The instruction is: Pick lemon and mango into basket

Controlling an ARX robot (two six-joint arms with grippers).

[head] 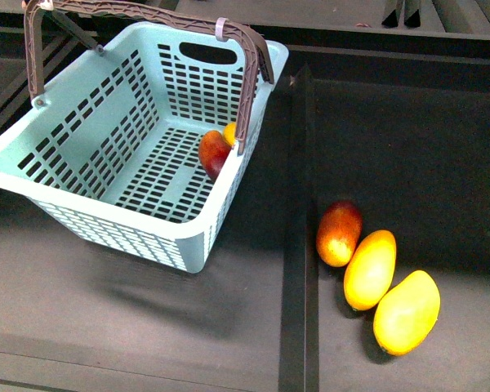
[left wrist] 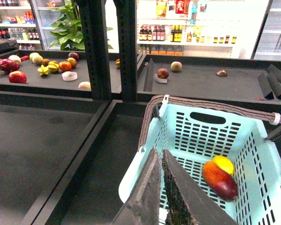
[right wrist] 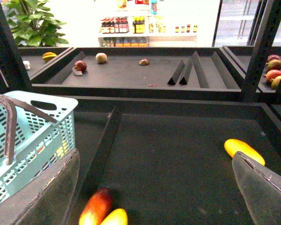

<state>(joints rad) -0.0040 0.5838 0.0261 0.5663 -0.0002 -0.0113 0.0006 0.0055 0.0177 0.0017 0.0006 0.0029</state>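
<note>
I see mango (head: 214, 153) and lemon (head: 229, 132) inside basket (head: 82, 135), touching, against handle-side wall. Left gripper (left wrist: 161, 161) clenched in front of basket, empty; right gripper (right wrist: 154, 187) released.

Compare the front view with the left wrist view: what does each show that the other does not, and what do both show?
Only the front view shows three mangoes lined up on the dark shelf beside the basket: one red-orange mango and two yellow mangoes. Only the left wrist view shows the left tool, shut, in front of the basket, and distant store shelves with fruit. Both show the teal basket holding the dark red mango with the lemon beside it.
</note>
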